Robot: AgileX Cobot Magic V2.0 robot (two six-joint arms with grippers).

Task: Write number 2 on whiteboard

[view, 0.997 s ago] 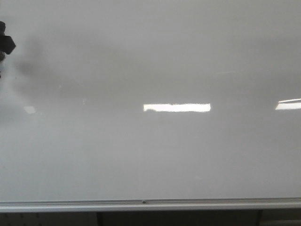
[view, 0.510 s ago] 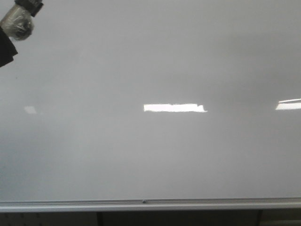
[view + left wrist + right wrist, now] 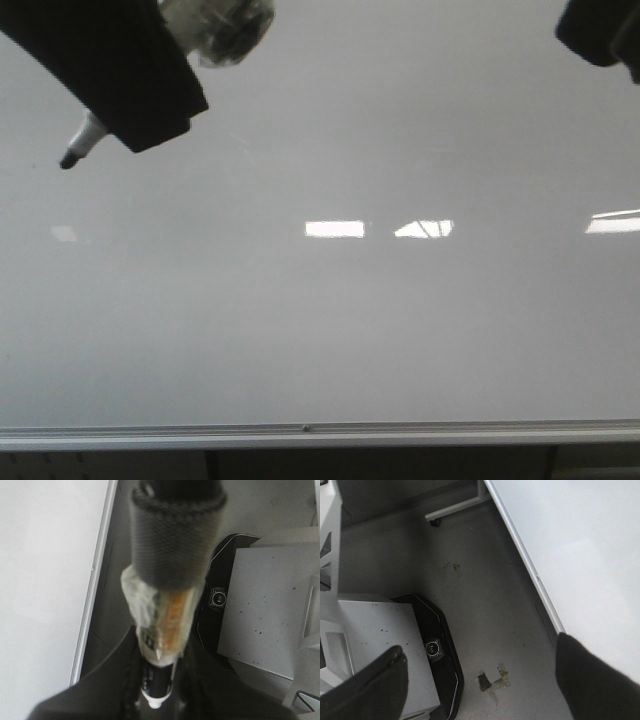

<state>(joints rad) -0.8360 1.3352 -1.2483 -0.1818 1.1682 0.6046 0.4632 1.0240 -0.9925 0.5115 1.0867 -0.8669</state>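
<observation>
Step in hand, as I read it: bring the marker (image 3: 82, 140) tip onto the whiteboard (image 3: 330, 330) to start the stroke. No number 2 on the board in any view — only bright light reflections, so writing isn't started.

To do it well: approach slowly along the pen axis, stop at first light contact, keep the tip angle steady. Start the curved top with room to the right and below for the base stroke. Too much push would likely splay the nib or skid on the glossy surface.

Left end effector (image 3: 159, 680): closed on the marker, which is wrapped in clear tape, nib pointing away from the wrist. In the front view the dark tip sits at upper left of the board; whether it touches, I cannot tell.

Right end effector (image 3: 480, 680): fingers spread wide, holding nothing, hanging by the board's metal edge — barely in the front view's upper right corner.
</observation>
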